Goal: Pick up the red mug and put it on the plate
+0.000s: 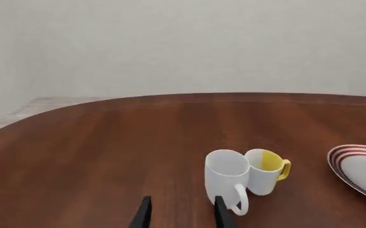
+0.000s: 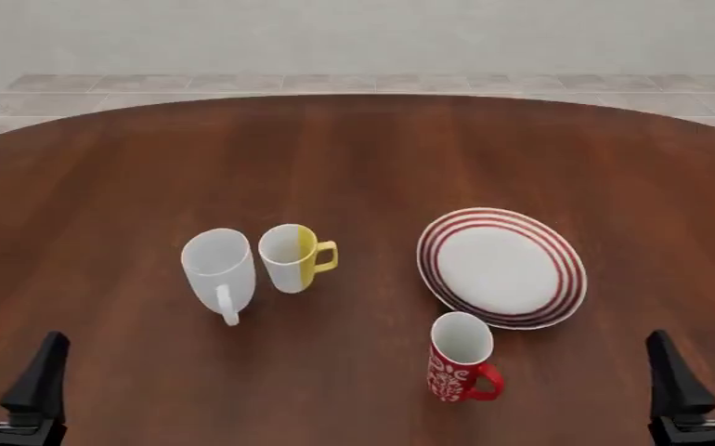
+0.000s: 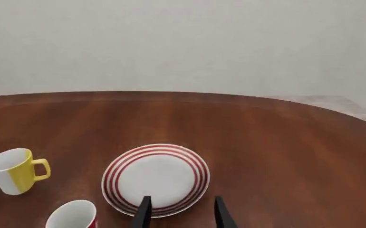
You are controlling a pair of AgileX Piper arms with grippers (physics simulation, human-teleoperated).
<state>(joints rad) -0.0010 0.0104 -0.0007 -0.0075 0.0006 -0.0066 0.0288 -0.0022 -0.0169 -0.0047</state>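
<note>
The red mug [image 2: 461, 360] with its white pattern stands upright on the table just in front of the plate [image 2: 501, 267], handle toward the right; its rim shows in the right wrist view [image 3: 72, 214]. The red-ringed white plate [image 3: 156, 178] lies flat right of centre and shows partly in the left wrist view [image 1: 361, 170]. My left gripper [image 2: 8, 367] sits open at the near left corner, holding nothing. My right gripper [image 2: 701, 364] sits open at the near right corner, well right of the red mug, also holding nothing.
A plain white mug [image 2: 220, 268] and a half-yellow, half-white mug [image 2: 293, 257] stand side by side left of the plate. In the left wrist view the white mug [image 1: 227, 178] is just beyond my fingertips [image 1: 222, 213]. The round wooden table [image 2: 357, 158] extends far back.
</note>
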